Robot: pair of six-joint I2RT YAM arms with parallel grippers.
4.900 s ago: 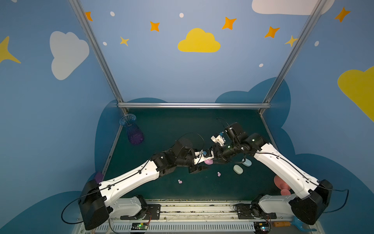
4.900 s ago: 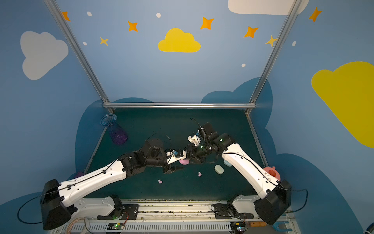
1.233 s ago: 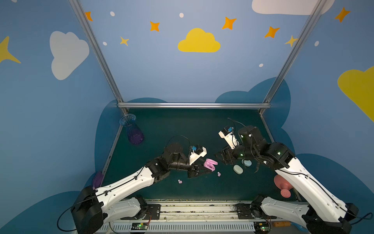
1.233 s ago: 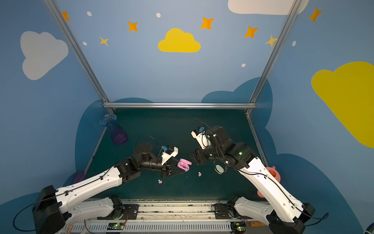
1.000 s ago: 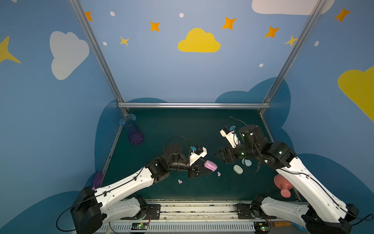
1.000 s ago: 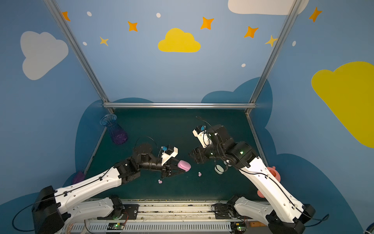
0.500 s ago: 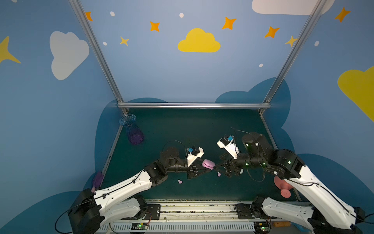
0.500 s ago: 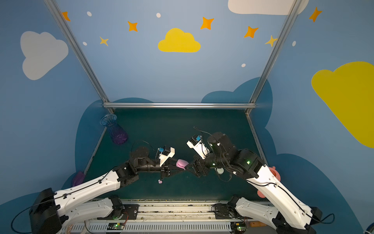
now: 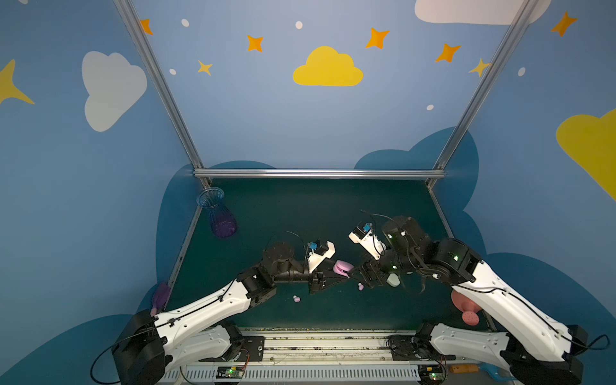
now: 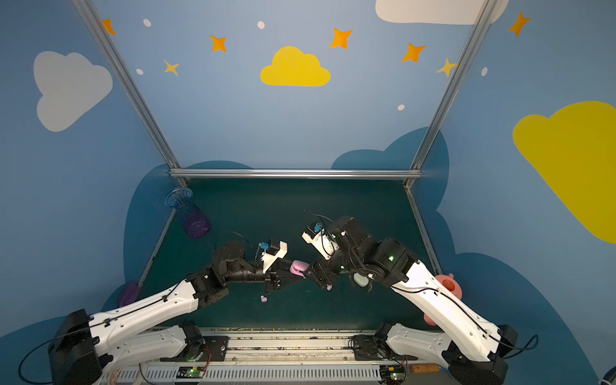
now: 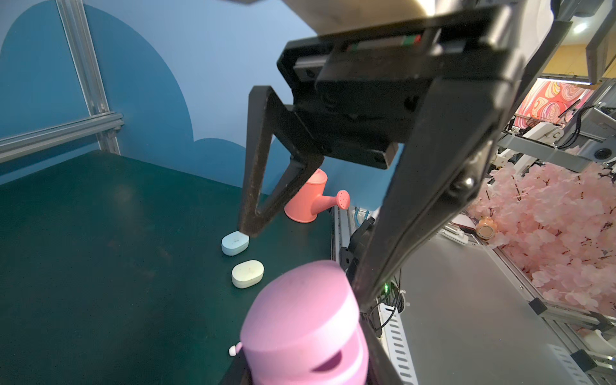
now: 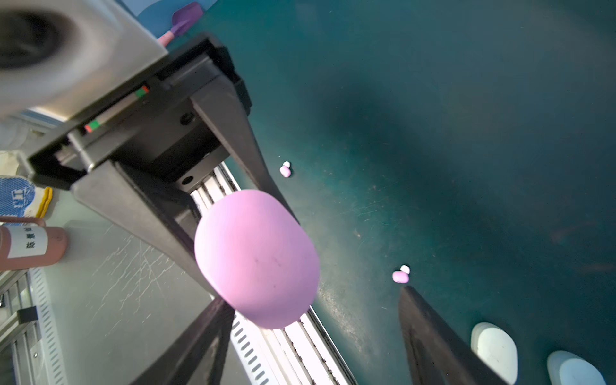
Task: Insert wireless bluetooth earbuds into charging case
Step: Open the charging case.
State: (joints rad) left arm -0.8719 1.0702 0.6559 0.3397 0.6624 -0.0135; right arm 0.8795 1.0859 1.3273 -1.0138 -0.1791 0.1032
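Your left gripper [image 9: 337, 274] clamped on pink case [image 9: 343, 266], held off mat, centre frame in both top views. Facing it, right gripper [image 9: 359, 276], jaws apart, almost at case. Lid looks shut, though seam is blurry. Aim one fingertip at lid notch, pry gently, hold left clamp firm. Pink earbuds [image 9: 296, 299] lie on mat, lower centre.

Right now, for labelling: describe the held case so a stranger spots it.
Over the middle of the dark green table, the left gripper holds the pink case. Only it is airborne; the pale blue case and cream case lie flat.
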